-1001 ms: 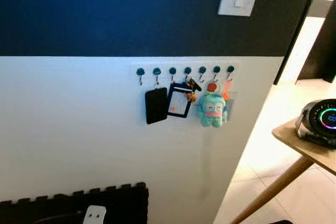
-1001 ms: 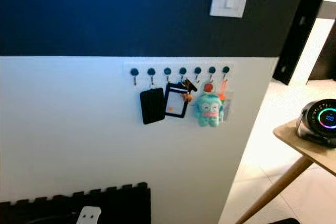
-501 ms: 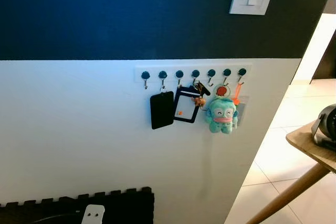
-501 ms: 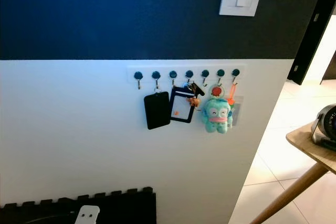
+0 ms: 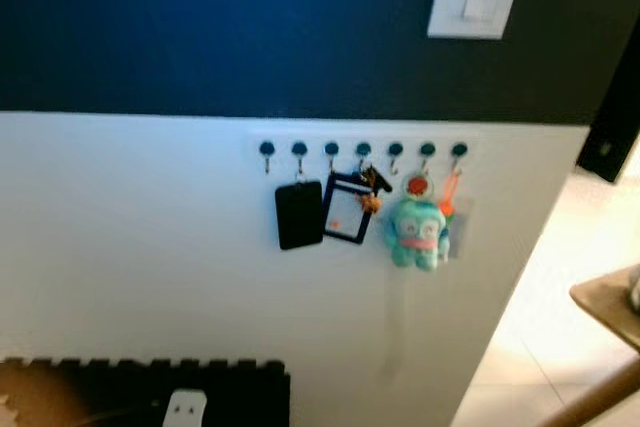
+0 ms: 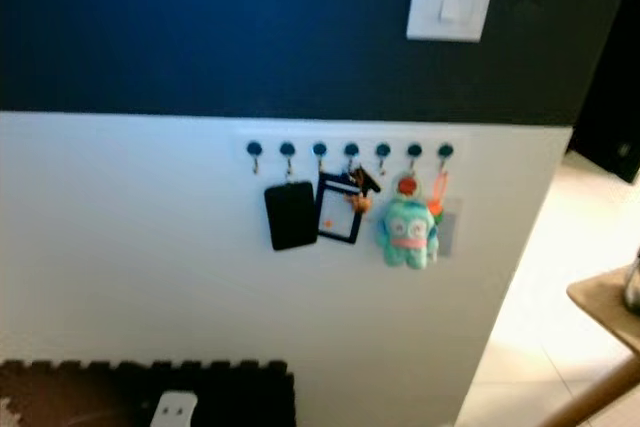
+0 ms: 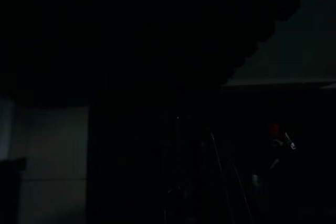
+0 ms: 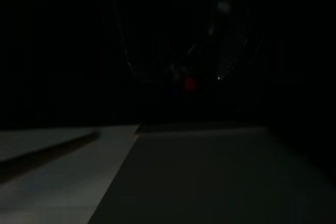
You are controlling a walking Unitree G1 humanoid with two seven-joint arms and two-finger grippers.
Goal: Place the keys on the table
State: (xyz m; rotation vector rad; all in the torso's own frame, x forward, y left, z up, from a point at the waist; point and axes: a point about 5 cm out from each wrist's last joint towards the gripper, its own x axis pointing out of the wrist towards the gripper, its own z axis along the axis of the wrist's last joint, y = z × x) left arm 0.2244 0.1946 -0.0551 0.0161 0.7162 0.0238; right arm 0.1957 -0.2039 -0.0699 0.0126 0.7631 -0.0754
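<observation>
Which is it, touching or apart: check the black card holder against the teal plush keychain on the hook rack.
Apart. In the left eye view the black card holder hangs left of the teal plush keychain, with a framed badge holder and white wall between them.

Plush teal toy (image 5: 417, 235); matt black card holder (image 5: 298, 214); wooden table (image 5: 610, 299); glossy floor tiles (image 5: 540, 337).
</observation>
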